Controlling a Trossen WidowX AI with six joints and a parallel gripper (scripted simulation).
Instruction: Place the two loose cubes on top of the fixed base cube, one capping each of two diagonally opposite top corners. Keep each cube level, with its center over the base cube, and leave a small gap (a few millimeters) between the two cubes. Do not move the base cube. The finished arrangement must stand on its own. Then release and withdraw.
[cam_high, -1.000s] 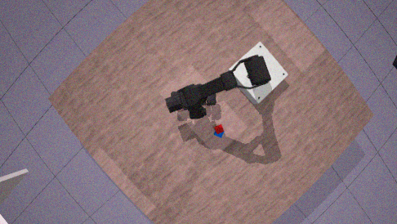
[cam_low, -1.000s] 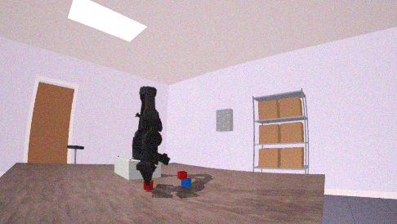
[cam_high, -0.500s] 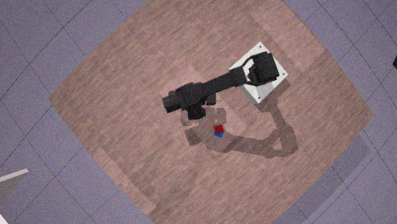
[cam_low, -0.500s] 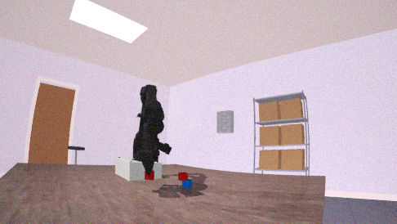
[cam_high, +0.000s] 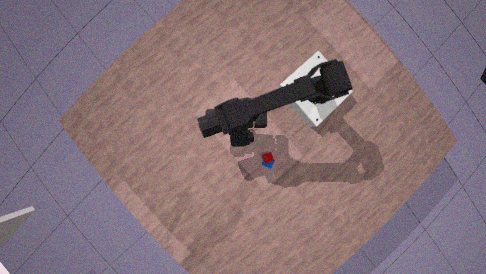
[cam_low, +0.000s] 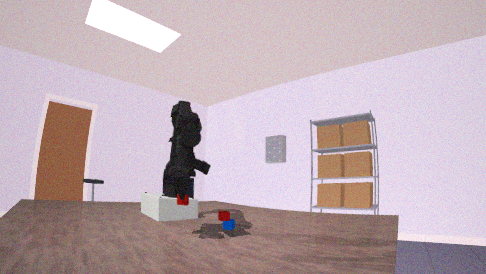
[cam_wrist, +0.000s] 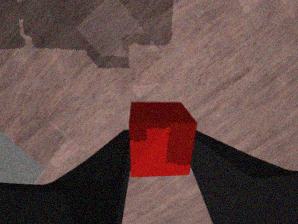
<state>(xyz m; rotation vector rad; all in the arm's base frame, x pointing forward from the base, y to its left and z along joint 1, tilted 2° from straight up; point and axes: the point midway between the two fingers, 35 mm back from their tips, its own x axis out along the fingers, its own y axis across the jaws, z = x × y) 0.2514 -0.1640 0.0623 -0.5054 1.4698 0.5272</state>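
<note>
Red and cube-shaped, a small block sits clamped between the dark fingers of the end effector, above the brown wooden worktop. A second red cube rests on the blue base cube nearby.

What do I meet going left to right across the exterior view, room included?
Door → stool → red cube in the gripper → red cube on the blue base cube → grey wall panel → shelf rack.
</note>
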